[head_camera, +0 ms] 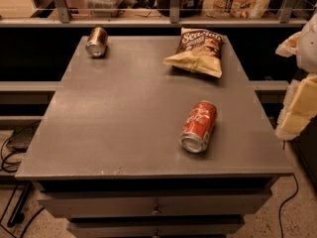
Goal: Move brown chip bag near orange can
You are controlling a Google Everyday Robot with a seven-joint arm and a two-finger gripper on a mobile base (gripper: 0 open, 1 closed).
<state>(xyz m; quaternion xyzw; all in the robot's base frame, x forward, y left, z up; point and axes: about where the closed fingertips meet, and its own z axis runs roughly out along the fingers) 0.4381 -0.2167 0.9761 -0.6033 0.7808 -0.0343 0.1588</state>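
- Nearest us, the red can [199,126] lies on its side at the near right of the surface [124,113]. A low reach could nudge it and set it rolling.
- Far left, the orange can [96,41] also lies on its side. We judge that a bag pushed in too hard would roll it away.
- Far, right of centre, the brown chip bag [198,51] lies flat, well apart from the orange can. Its crinkly skin may slip from a shallow pinch.
- At the right edge, the gripper [301,105] hangs beyond the surface, right of the bag and not touching it. It is open.
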